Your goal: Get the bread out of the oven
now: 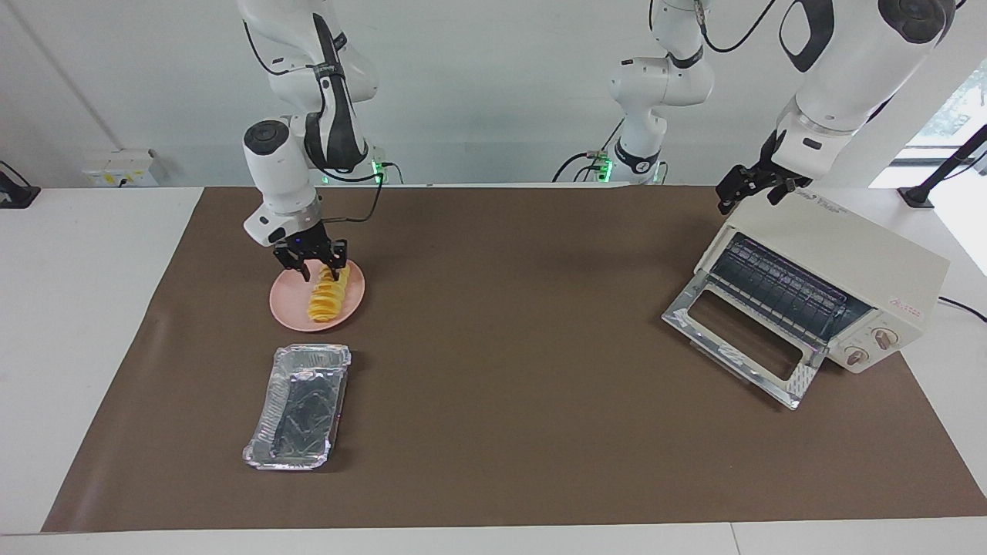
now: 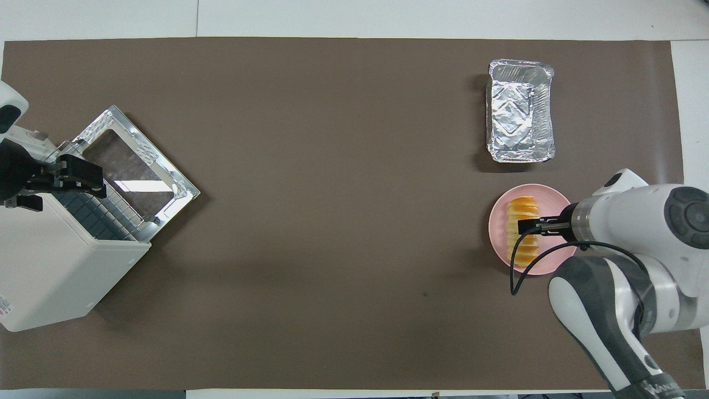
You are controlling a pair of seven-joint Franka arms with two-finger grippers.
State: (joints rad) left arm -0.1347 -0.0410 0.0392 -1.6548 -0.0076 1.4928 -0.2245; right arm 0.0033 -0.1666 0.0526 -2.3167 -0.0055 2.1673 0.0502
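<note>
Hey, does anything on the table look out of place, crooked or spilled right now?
Nothing spilled or damaged. The oven sits at an angle to the table's edges with its door dropped open, and the bread lies on the pink plate. The foil tray beside the plate is crinkled but upright.

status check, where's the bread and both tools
Right tool open over bread on pink plate. Left tool open above oven. Nothing obstructing.

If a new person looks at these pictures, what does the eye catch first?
First the orange-yellow bread lying on the pink plate at the right arm's end, with the right hand open just above it. Then the cream-white oven, door dropped open, at the left arm's end.
</note>
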